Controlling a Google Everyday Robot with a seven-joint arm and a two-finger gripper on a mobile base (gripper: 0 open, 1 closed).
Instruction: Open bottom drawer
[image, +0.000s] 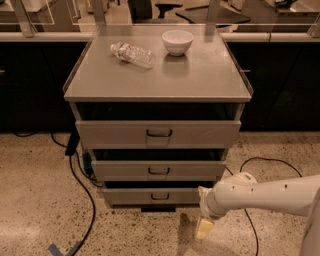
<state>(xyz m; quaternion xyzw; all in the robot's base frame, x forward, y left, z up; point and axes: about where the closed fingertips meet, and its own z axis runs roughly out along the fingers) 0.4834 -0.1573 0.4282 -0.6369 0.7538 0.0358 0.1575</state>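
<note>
Claw (204, 228) low, right of grey metal bottom drawer (129, 197), grip open. Risk: misses small dark pull handle (160, 196), bumps drawer corner.

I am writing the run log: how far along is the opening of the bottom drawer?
Done: nothing yet; the bottom drawer is not pulled out. In hand: the gripper hangs low near the floor, below the right end of the drawer front and apart from its handle. Left: reach the handle, grip it and pull the drawer out.
</note>
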